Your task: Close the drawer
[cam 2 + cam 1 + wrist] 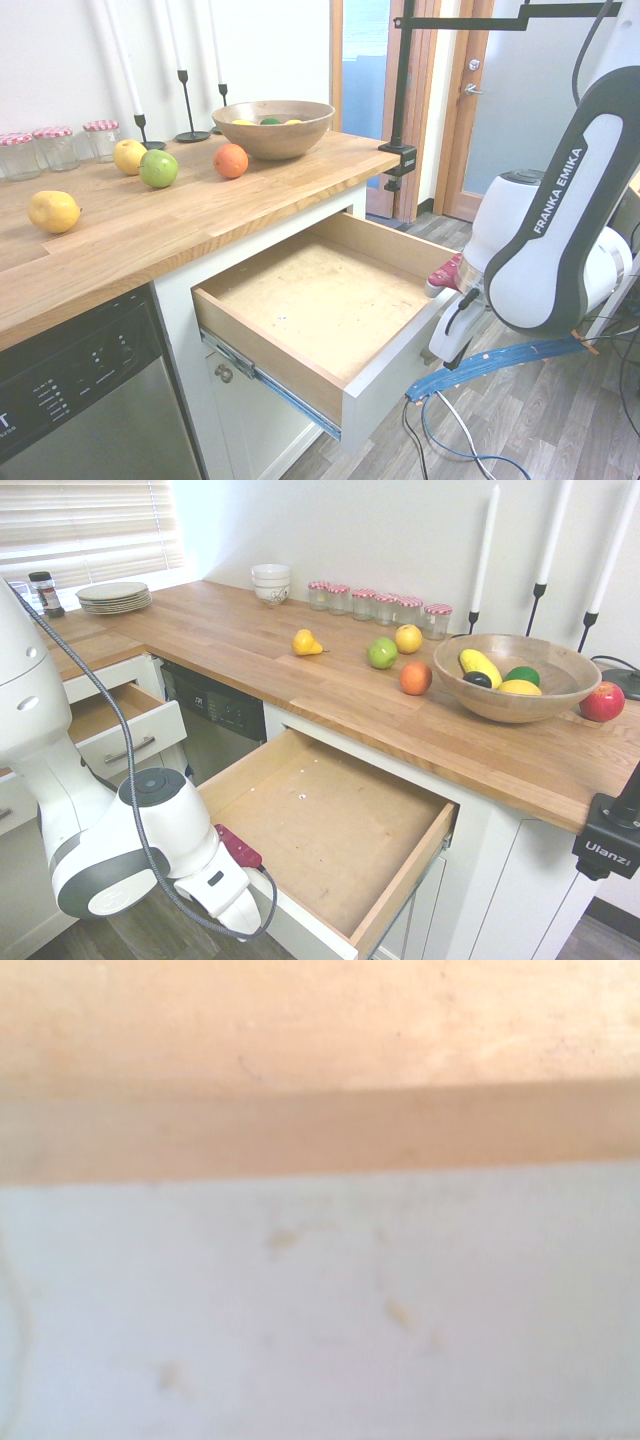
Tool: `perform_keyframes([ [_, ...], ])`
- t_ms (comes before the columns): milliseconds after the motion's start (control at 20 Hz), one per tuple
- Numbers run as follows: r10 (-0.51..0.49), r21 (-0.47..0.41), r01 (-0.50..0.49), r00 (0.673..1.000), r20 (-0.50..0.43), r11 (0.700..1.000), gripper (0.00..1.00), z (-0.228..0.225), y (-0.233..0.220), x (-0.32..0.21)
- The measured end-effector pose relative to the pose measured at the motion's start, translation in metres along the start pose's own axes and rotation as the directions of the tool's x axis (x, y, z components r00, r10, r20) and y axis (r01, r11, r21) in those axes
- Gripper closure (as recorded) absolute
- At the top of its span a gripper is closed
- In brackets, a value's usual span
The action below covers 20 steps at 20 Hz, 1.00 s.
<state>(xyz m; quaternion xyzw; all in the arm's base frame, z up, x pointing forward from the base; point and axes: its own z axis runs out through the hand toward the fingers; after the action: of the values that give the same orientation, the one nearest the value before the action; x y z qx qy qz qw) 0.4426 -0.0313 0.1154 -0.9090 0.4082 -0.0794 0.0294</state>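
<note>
The drawer [330, 825] stands pulled far out from under the wooden counter, its speckled bottom bare and its wood sides showing. In the second exterior view the drawer [320, 300] shows its white front panel [392, 385] facing the arm. My gripper [240, 848] sits at the top edge of that front panel, its black fingers pressed together with nothing seen between them. From the other side the gripper [443, 275] is outside the drawer, in front of the panel. The wrist view is filled by the white front panel [320, 1300] and the drawer's wood [320, 1020] beyond. The handle is hidden.
A smaller drawer [130, 725] stands open at the left, beside a dark dishwasher [215, 720]. On the counter [300, 690] are loose fruit, a wooden bowl [515, 680], jars and plates. Wood floor lies around the arm.
</note>
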Motion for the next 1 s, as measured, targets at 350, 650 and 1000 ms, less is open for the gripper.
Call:
perform_keyframes([
  [350, 0.006, 0.021, -0.005, 0.999, -0.036, 1.000, 1.00, -0.004, -0.021, 0.036],
  [650, 0.000, 0.021, 0.002, 0.998, -0.060, 1.000, 1.00, 0.002, -0.041, 0.081],
  [1000, -0.021, 0.043, 0.025, 0.996, -0.085, 0.999, 1.00, 0.012, -0.081, 0.112],
])
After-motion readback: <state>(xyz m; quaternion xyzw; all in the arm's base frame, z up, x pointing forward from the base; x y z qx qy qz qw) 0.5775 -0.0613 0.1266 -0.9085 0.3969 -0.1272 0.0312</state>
